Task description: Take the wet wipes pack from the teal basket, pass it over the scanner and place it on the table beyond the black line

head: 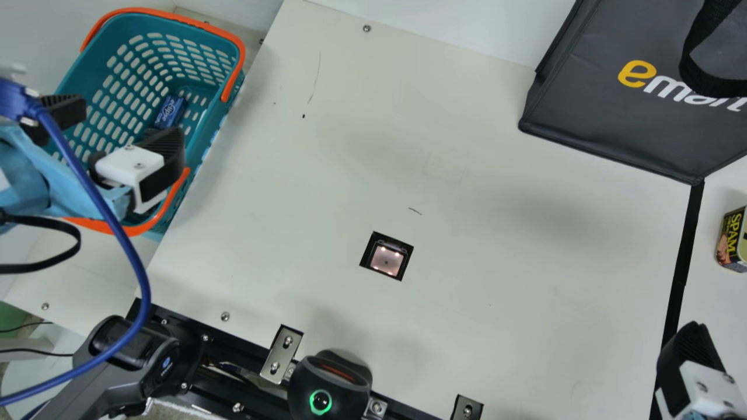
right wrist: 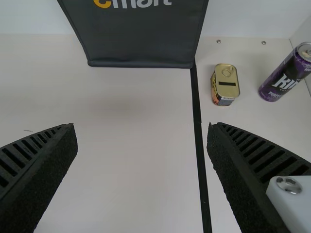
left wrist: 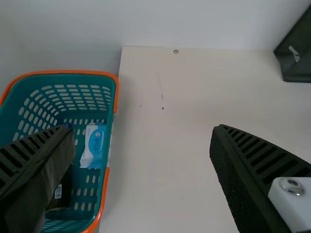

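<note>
In the main view my left gripper [head: 125,125] is over the teal basket [head: 201,125], its fingers wide apart with nothing between them. The left wrist view shows the white and light-blue wet wipes pack [left wrist: 94,145] inside the basket [left wrist: 112,131], against its side wall; the left gripper [left wrist: 141,165] is open there too. My right gripper [head: 691,356] is at the lower right of the main view, near the black line [head: 680,268]. Seen from its wrist, the right gripper [right wrist: 141,160] stands open and empty. The scanner window [head: 386,259] is set into the table.
A blue pack [head: 170,111] and a dark item [left wrist: 60,194] are also in the basket. A dark bag [head: 613,111] stands at the back right. Beyond the line are a SPAM can [head: 732,240] and a purple can [right wrist: 286,73]. A black device [head: 330,385] is at the front edge.
</note>
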Action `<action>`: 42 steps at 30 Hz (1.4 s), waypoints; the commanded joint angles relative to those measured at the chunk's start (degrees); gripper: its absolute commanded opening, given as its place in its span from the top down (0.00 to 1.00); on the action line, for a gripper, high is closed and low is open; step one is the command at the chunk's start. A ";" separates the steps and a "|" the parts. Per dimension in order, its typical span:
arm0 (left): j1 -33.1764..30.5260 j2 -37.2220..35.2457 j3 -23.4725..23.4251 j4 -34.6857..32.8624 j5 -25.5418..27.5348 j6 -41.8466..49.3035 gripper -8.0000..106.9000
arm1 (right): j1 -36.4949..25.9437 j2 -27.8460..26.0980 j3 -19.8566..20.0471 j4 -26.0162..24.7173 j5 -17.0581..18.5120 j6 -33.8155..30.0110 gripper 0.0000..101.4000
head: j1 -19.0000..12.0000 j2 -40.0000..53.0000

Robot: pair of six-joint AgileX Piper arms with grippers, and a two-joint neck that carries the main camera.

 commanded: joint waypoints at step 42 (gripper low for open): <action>39.66 18.60 -2.39 -10.63 -2.73 26.65 0.15 | 0.00 0.00 0.00 0.00 -0.06 0.00 0.06 | -1.66 0.23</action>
